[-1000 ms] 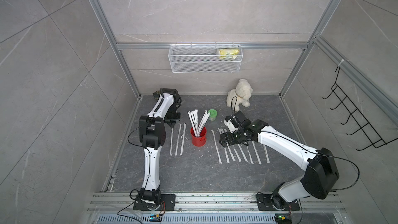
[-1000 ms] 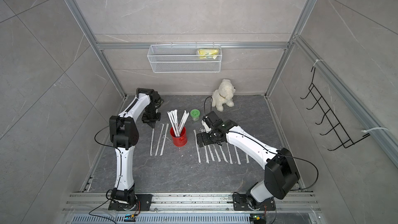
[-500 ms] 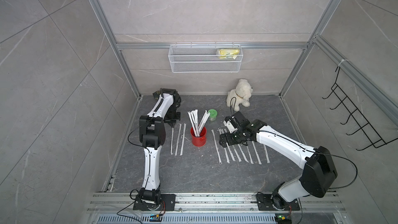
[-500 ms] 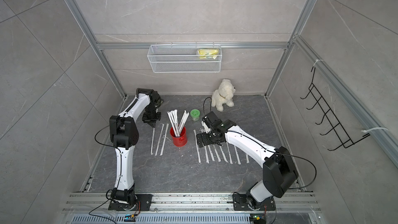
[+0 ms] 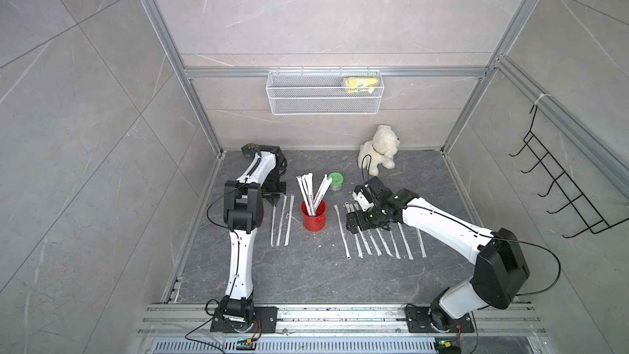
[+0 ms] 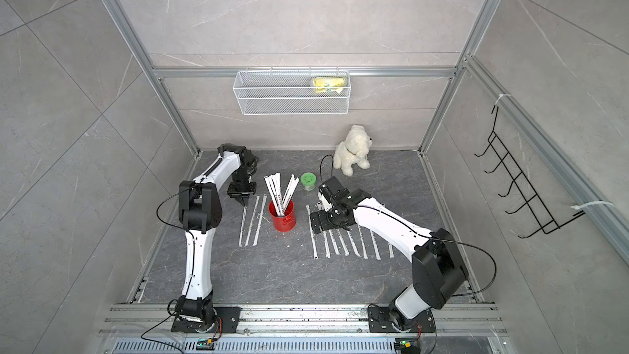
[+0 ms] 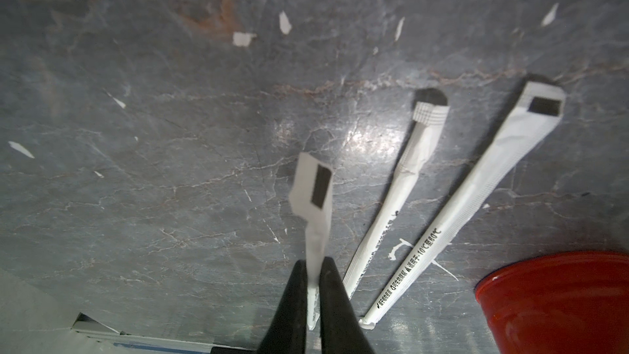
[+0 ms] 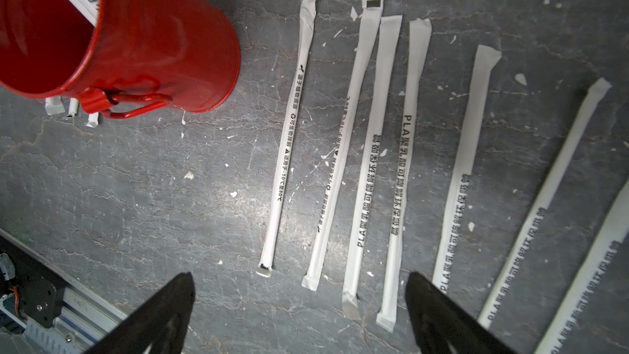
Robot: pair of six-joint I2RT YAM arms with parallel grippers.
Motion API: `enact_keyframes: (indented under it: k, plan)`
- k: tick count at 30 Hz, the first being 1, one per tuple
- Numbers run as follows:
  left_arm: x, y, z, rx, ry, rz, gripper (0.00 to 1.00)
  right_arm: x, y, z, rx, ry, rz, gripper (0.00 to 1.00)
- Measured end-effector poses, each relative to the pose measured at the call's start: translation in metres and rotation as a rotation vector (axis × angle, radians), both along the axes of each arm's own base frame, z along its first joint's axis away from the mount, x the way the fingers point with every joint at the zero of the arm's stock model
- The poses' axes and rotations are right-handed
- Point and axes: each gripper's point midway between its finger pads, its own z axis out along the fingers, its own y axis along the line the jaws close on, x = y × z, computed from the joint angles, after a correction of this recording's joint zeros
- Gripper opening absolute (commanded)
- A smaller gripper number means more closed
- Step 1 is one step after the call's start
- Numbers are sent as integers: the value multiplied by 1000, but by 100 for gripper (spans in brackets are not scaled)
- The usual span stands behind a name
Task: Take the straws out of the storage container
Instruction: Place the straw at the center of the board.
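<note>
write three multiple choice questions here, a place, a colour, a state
1. Where does the green-lidded jar stand? A) just behind the red can B) on the front rail C) on the wall hooks
2. What colour is the packet in the wire basket? A) blue B) yellow C) red
3. How is the right gripper? A) shut on the can B) shut, empty C) open
Key: 1 A, it stands just past the can; 2 B, yellow shows through the basket; 3 C, its jaws stand wide apart, gripping nothing.
</note>
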Motion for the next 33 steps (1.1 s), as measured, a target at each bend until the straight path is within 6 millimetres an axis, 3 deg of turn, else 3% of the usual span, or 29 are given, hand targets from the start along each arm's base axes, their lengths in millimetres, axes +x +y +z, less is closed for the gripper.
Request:
enact_keyframes:
  k: [24, 28, 31, 33]
  plan:
    - [-10, 3, 0, 6, -5, 6, 26, 0, 0, 2, 3, -4, -1, 100]
    - [-14, 2, 43, 9, -138, 16, 29, -1, -1, 11, 20, -27, -6, 100]
    - [-19, -6, 103, -13, -350, -1, 30, -3, -3, 17, 33, -41, -13, 100]
    - [-31, -23, 147, -61, -502, -35, 31, -4, -4, 19, 39, -44, -21, 100]
